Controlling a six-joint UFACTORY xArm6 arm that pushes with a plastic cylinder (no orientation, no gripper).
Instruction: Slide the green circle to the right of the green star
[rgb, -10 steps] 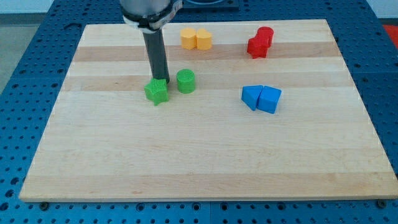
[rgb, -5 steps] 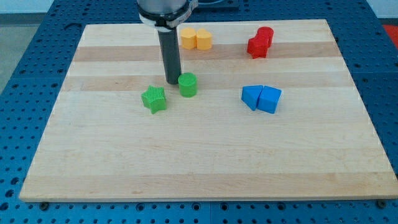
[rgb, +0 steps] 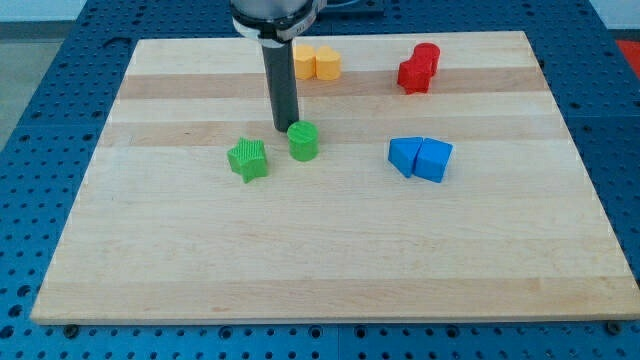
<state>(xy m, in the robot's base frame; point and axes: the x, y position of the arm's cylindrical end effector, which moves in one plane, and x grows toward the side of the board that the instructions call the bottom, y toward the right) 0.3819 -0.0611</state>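
Pushing contact: my tip sits at the far-left edge of the green circle, touching it or all but touching; the rod hides the exact meeting point.

Key relation: the green circle lies to the right of my tip and a little nearer the view's bottom, so a push from this spot would send it rightward and slightly toward the near edge.

Task's thing: the green circle stands on the wooden board, just right of the green star and slightly farther back, with a clear gap between them.

Long axis: none to speak of; the circle is round, so its turning matters little.

Arm: only one, coming down from the far side of the board, its rod upright.

Jaws: there are none on this rig; the rod holds nothing and can only press against a block's side.

Progress, as a judgement: the circle already lies on the star's right, so the task looks nearly or fully met; any further push need only be small.

Risk, as a judgement: a long push would carry the circle toward the blue blocks.

Others: yellow blocks and red blocks lie far back, well apart.
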